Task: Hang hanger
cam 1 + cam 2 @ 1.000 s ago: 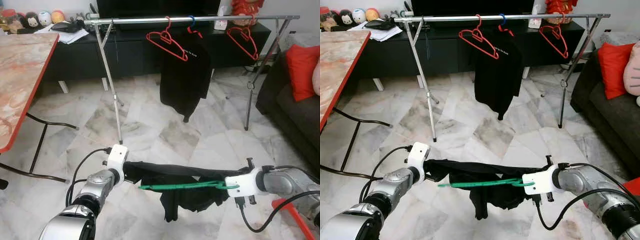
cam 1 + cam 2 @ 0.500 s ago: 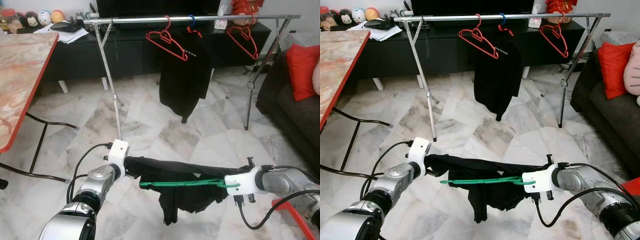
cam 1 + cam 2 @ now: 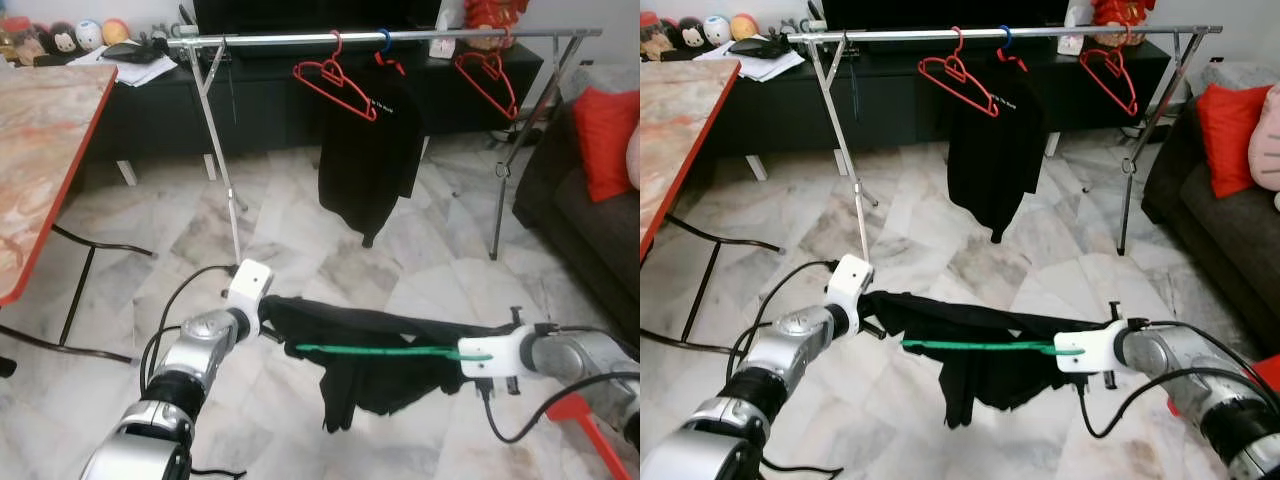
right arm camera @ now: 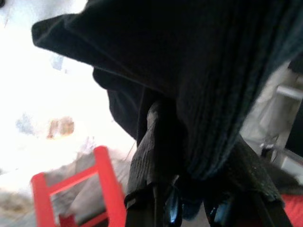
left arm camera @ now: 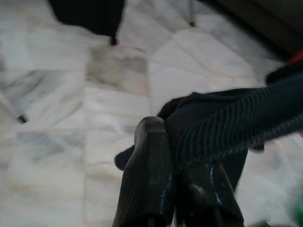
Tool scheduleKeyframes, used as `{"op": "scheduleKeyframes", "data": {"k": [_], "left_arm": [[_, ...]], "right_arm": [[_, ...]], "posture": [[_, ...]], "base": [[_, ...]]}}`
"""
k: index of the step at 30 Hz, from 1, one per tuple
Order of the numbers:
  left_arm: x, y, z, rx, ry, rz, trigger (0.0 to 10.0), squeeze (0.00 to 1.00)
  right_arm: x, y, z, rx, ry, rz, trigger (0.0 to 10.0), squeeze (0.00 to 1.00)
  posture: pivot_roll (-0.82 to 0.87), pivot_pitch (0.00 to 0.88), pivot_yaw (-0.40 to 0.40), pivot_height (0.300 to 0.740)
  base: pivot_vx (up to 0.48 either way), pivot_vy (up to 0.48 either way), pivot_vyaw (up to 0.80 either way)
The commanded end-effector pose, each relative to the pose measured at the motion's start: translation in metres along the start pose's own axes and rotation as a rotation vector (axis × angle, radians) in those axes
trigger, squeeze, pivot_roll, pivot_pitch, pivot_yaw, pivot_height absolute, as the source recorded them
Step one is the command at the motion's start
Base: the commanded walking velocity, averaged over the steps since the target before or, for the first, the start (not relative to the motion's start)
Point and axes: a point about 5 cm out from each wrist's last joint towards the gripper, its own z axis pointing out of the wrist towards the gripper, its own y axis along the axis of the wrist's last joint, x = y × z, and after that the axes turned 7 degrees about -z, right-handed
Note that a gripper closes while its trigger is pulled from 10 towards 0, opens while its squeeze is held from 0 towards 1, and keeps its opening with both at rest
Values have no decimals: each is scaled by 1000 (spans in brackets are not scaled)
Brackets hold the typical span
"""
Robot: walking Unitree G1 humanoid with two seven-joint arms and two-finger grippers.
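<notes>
A: Which step is running?

B: Carrying, I judge. The left gripper (image 3: 268,312) is pinching one end of a black garment (image 3: 365,350), fingers clamped on the cloth. The right gripper (image 3: 452,352) is gripping the other end, with cloth pressed between its fingers in the wrist view. A green hanger (image 3: 375,350) is lying level between the two, over the outside of the garment and well short of the rail.

A: Next move?

B: Probably walking toward 12 o'clock, raising the load and getting the hook over the clothes rail (image 3: 400,37). A gap is showing between the red hangers (image 3: 335,78) and the rack's leg at 11 o'clock.

A: Surroundings?

B: Glossy marble floor (image 3: 300,250), possibly slippery. A table (image 3: 45,150) is standing at 9 o'clock, a dark sofa (image 3: 590,230) at 3 o'clock. A black shirt (image 3: 370,150) is already hanging on the rail.
</notes>
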Motion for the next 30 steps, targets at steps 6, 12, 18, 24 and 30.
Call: {"op": "scheduleKeyframes", "data": {"k": [6, 12, 18, 24, 30], "left_arm": [[-9, -19, -39, 219, -254, 253, 10000, 0], [-14, -42, -42, 349, -247, 268, 10000, 0], [-17, -49, -41, 379, -213, 266, 10000, 0], [-2, -43, -29, 310, 2, 256, 10000, 0], [1, -41, -25, 293, 41, 274, 10000, 0]], "right_arm": [[27, -46, -6, 247, 108, 103, 0, 0], [25, -43, -5, 235, 100, 110, 0, 0], [25, -34, -4, 164, 107, 115, 0, 0], [27, -18, -1, 61, 126, 168, 0, 0], [28, -18, -2, 60, 149, 157, 0, 0]], "posture": [[-184, 51, 3, 740], [-190, 57, 6, 740], [-189, 62, 4, 740], [-195, 59, 6, 740], [-195, 55, 4, 740]], "base": [[0, 0, 0], [0, 0, 0], [0, 0, 0], [0, 0, 0], [0, 0, 0]]}}
